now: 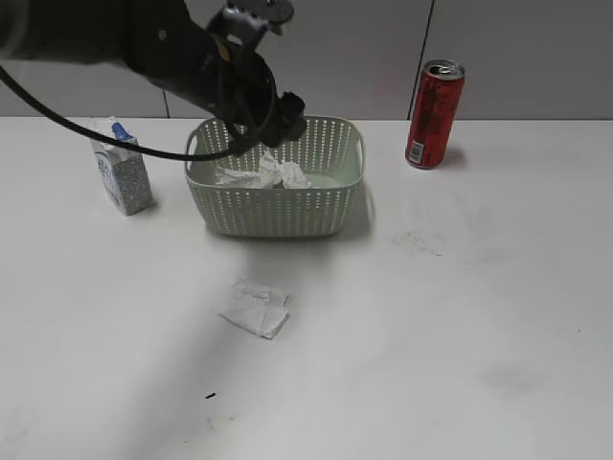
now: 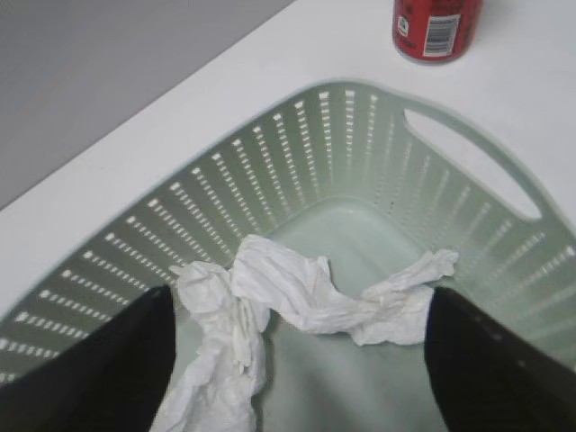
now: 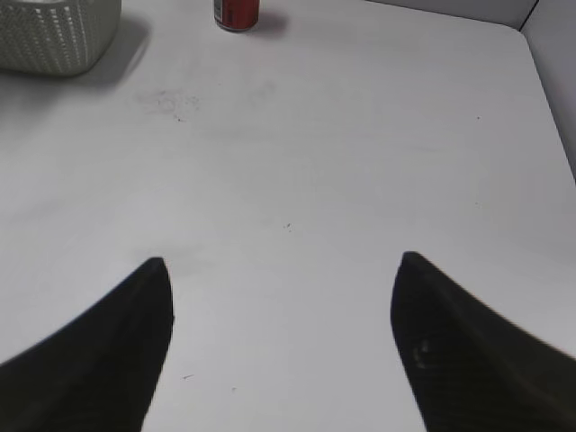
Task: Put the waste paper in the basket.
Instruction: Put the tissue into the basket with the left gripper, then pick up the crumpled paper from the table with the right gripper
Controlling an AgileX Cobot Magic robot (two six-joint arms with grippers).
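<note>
The pale sage-green basket [image 1: 278,213] stands at the table's back centre. Crumpled white waste paper [image 1: 266,174] lies inside it; the left wrist view shows the wads [image 2: 297,306] on the basket floor [image 2: 360,234]. One more paper wad [image 1: 255,308] lies on the table in front of the basket. My left gripper [image 1: 278,125] hangs over the basket's back rim, open, its fingers [image 2: 297,333] on either side of the paper without gripping it. My right gripper [image 3: 281,270] is open and empty over bare table, out of the exterior view.
A red can [image 1: 435,114] stands right of the basket, also in the left wrist view [image 2: 436,27] and right wrist view [image 3: 237,13]. A white-and-blue carton [image 1: 123,171] stands left of the basket. The basket's corner [image 3: 54,36] shows in the right wrist view.
</note>
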